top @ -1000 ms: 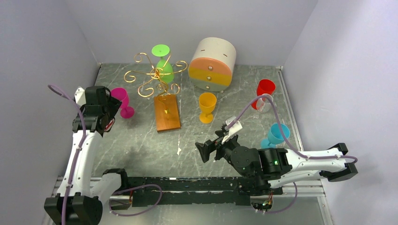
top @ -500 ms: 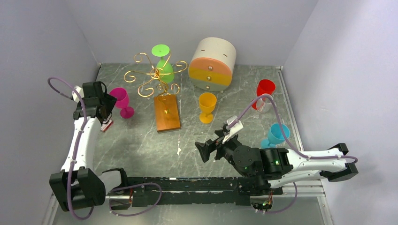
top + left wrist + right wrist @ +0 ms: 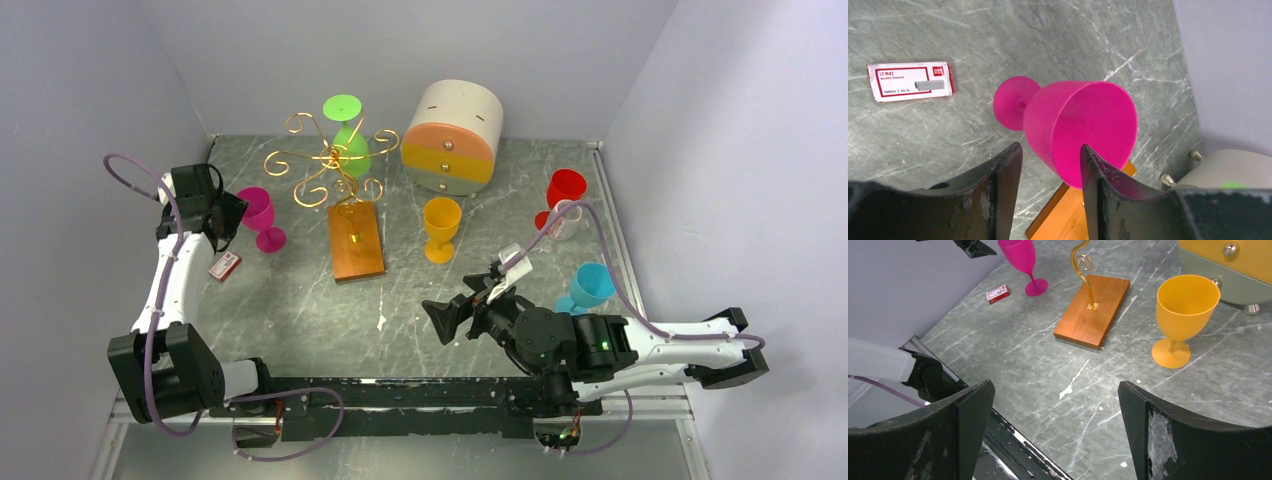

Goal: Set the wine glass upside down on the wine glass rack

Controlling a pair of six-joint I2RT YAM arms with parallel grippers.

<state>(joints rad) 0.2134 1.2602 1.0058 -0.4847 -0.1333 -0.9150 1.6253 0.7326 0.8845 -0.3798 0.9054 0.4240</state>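
A magenta wine glass (image 3: 260,213) stands upright at the left of the table, also in the left wrist view (image 3: 1083,130). My left gripper (image 3: 236,212) is open right at its bowl. In the left wrist view (image 3: 1049,147) the near rim sits between the two fingers; contact cannot be told. The gold wire rack (image 3: 330,160) stands on its brown wooden base (image 3: 356,242), with a green glass (image 3: 349,140) hanging upside down on it. My right gripper (image 3: 452,320) is open and empty over the middle front (image 3: 1055,390). The rack's base (image 3: 1093,310) shows in the right wrist view.
An orange glass (image 3: 441,228) stands right of the rack's base, a red glass (image 3: 565,190) and a blue glass (image 3: 590,287) at the right. A round cream drawer box (image 3: 455,135) sits at the back. A small staples box (image 3: 224,265) lies near the left arm.
My left gripper has moved back, up to the magenta glass's bowl, uncovering the staples box. The right arm has shifted slightly right.
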